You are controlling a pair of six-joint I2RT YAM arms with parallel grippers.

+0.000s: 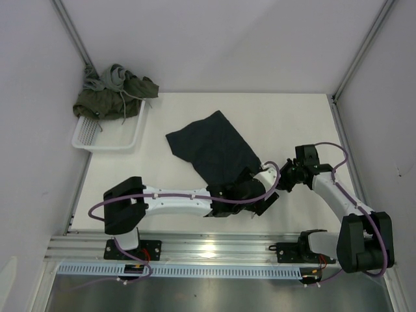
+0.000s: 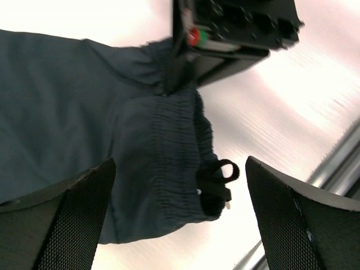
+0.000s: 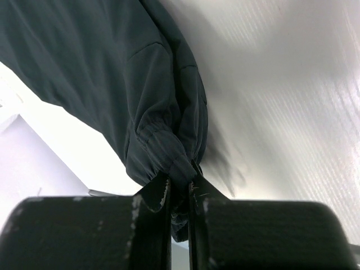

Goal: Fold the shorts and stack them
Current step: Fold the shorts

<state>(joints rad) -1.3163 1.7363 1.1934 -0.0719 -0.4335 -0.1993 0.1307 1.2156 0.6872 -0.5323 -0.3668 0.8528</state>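
1. Right gripper (image 3: 179, 184): the jaws are clenched on a bunched fold of the waistband (image 3: 163, 149) of the navy shorts (image 1: 214, 146). The gathered cloth runs up and away from the fingertips toward the upper left of the right wrist view.

2. Left gripper (image 2: 179, 164): the jaws are spread wide and grasp nothing. The fingers (image 2: 62, 219) sit at the lower left and lower right of the left wrist view. The waistband and a black drawstring loop (image 2: 216, 183) lie in the gap between them. Whether the fingers touch the cloth cannot be told.

3. In the left wrist view, the right gripper appears at top centre, its tips on the edge of the waistband.

4. In the top view, both grippers meet at the lower right corner of the navy shorts, just right of frame centre. The shorts lie spread on the white table (image 1: 292, 123), running diagonally from frame centre down to the grippers.

5. A white basket (image 1: 81, 140) stands at the upper left of the table. The olive shorts (image 1: 123, 104) are heaped over its far rim, with the grey shorts (image 1: 114, 77) crumpled on top, well apart from the navy shorts.
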